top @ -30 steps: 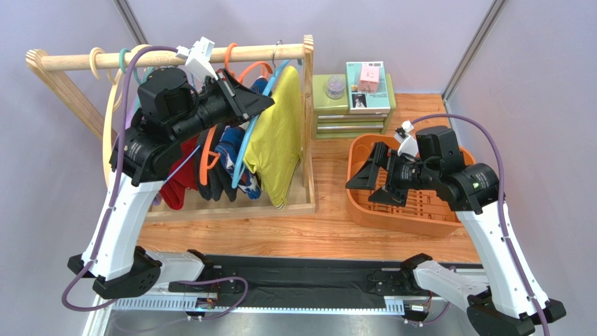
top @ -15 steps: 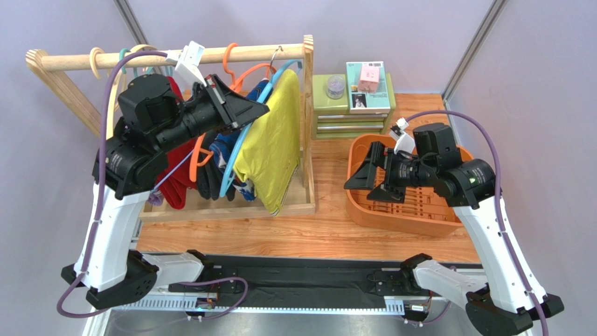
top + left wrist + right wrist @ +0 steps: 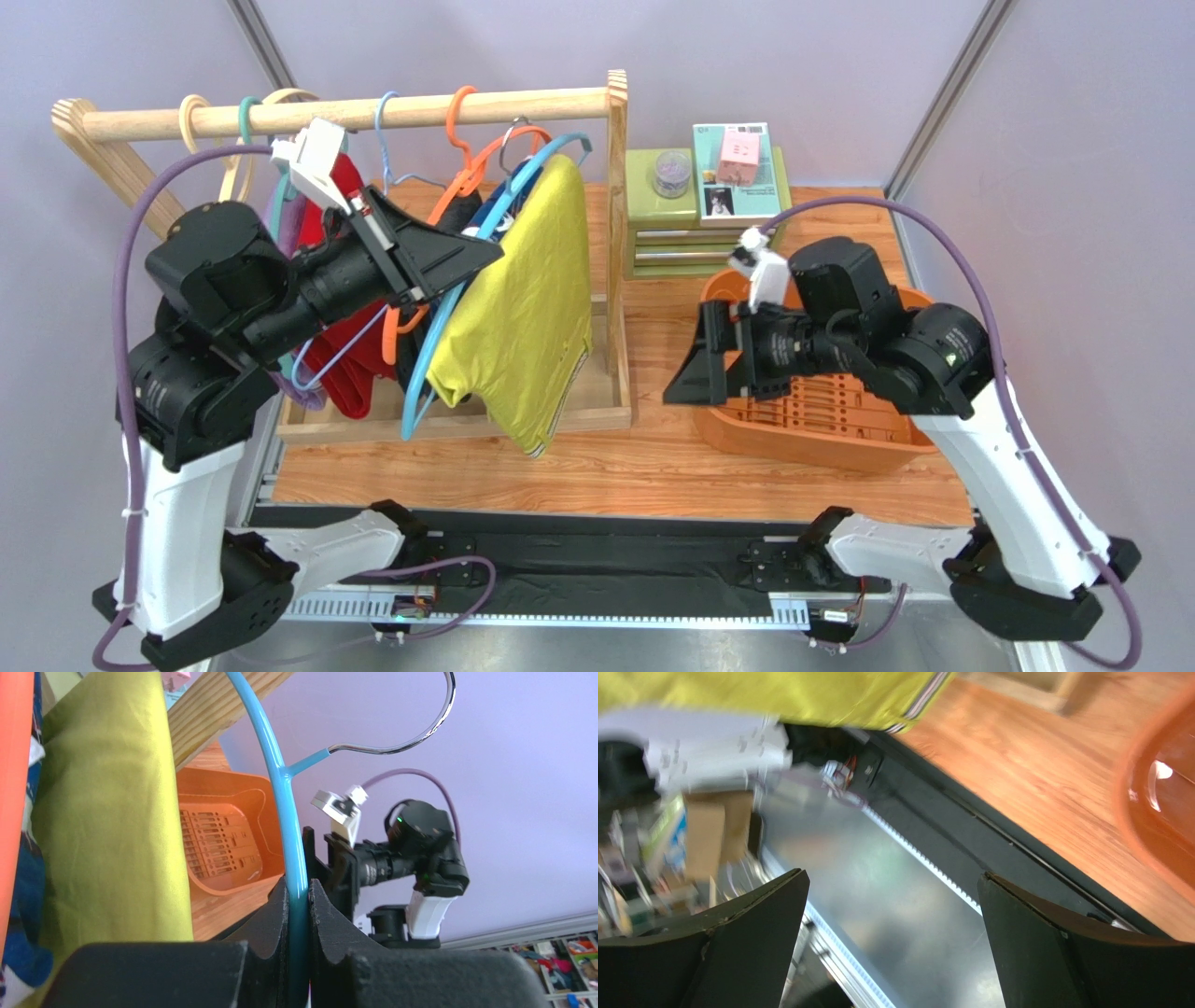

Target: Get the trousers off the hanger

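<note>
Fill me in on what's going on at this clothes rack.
The left gripper is clamped on the blue hanger that carries the yellow-green trousers, holding it tilted out in front of the wooden rail. The hanger's hook looks clear of the rail. The right gripper is open beside the orange basket, facing the trousers but not touching them. The trousers are not yet off the hanger.

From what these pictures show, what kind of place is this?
Probably a robot test cell: plain lilac partition walls, a left arm and right arm mounted at a wooden table, and a small clothes rack.
</note>
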`<state>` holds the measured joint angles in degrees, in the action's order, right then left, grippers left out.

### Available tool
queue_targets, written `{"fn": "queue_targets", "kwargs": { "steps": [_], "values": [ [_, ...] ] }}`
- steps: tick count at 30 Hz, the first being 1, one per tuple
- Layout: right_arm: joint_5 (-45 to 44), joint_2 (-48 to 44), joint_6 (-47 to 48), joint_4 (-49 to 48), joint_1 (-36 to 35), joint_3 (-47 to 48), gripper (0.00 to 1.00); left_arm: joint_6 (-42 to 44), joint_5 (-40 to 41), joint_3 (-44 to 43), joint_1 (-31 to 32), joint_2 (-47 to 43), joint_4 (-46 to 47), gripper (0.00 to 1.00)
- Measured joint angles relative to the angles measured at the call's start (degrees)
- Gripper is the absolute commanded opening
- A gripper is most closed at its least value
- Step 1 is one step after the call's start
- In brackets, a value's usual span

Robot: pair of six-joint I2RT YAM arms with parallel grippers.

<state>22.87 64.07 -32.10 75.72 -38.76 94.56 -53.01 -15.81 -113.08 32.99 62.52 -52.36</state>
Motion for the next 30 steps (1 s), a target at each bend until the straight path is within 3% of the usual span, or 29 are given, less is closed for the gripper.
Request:
{"fn": "queue_targets", "kwargs": {
  "steps": [3, 8, 12, 20, 30],
  "values": [
    [-6.8, 2.4, 0.3, 0.3, -12.6, 5.8, 0.99, -1.4, 0.5, 1.8, 0.0, -2.1, -0.2, 0.0],
    [-28.4, 10.6, 0.9, -0.2, -34.0, 15.3, 0.99, -4.1, 2.5, 2.8, 0.0, -2.9, -0.5, 0.0],
    [-42.7, 15.1, 4.3, -6.0, -44.3, 15.8, 0.99, -5.6, 4.8, 3.2, 0.0, -3.5, -0.5, 0.0],
    [-61.8, 21.8, 17.6, -26.4, -54.0, 16.8, 0.93, -10.0, 8.7, 6.1, 0.0, -7.4, -0.5, 0.0],
    [-71.9, 26.5, 31.0, -40.9, -60.1, 16.6, 0.9, -15.6, 9.5, 7.3, 0.0, -10.0, -0.6, 0.0]
  ]
}}
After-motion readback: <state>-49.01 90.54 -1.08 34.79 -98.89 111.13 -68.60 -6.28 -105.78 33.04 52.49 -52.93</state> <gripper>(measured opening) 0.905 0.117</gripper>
